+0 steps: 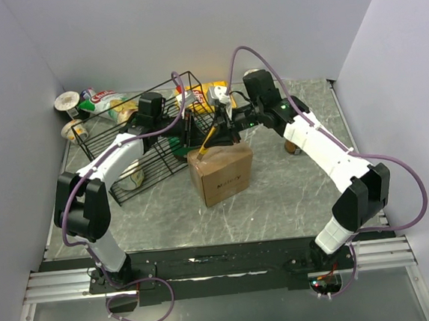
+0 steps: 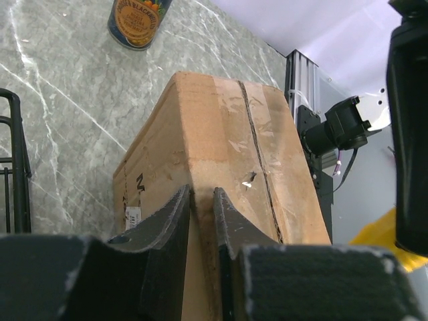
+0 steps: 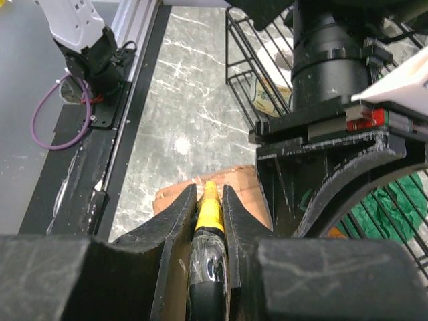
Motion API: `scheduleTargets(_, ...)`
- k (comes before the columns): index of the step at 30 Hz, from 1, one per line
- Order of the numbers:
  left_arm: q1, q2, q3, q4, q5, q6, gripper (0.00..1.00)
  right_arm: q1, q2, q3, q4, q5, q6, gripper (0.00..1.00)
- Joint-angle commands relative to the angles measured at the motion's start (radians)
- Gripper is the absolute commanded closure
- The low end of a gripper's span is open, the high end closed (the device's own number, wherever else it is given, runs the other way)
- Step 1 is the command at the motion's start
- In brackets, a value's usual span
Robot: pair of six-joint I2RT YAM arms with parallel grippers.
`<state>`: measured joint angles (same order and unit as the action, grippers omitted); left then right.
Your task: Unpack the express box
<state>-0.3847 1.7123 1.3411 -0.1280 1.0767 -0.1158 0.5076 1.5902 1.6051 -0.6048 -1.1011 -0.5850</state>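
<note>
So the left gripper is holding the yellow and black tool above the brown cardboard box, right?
Not quite. It is the right gripper that holds the yellow and black tool above the brown cardboard box. The right wrist view shows the tool clamped between its fingers. The left gripper holds no tool.

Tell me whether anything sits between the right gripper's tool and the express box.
Nothing visible does. The yellow tool in the right gripper points straight at the express box top. The left gripper sits at the box's edge beside the taped seam, not across it.
</note>
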Motion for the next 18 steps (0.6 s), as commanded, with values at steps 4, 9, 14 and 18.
scheduleTargets(4,0.003,0.02,-0.016,-0.065,0.011,0.041,0.99,-0.009,0.008,0.055,-0.021,-0.013,-0.035,1.0)
scheduleTargets(9,0.0,0.024,0.0,-0.068,0.017,0.039,0.99,-0.009,0.033,0.067,-0.036,-0.006,-0.055,1.0)
scheduleTargets(14,-0.006,0.024,0.007,-0.081,0.019,0.056,0.99,-0.007,0.053,0.099,-0.113,-0.003,-0.131,1.0)
scheduleTargets(18,-0.008,0.023,0.009,-0.088,0.019,0.071,0.99,-0.015,0.07,0.137,-0.188,-0.005,-0.174,1.0)
